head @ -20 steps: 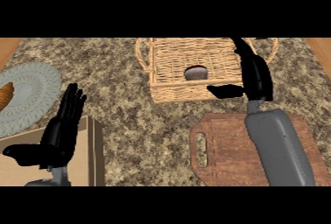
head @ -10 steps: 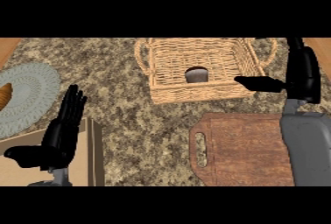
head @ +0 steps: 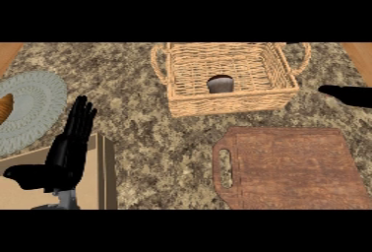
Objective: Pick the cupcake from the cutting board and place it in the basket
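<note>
The cupcake [head: 220, 84] lies inside the wicker basket [head: 231, 104] at the back of the counter, with no hand touching it. The brown cutting board [head: 291, 167] at the front right has nothing on it. Only a dark tip of my right hand [head: 349, 95] shows at the right edge, level with the basket's right side and apart from it. My left hand [head: 67, 147] rests open at the lower left, fingers straight and pointing up, holding nothing.
A pale round plate [head: 33, 110] sits at the left edge with a brown bit of food [head: 5, 109] on it. A light wooden box corner [head: 102, 170] lies under my left hand. Speckled stone counter runs between basket and board.
My right hand has drawn away from the basket to the right, and its forearm has left the view. The cupcake stays in the basket. My left hand has not moved.
</note>
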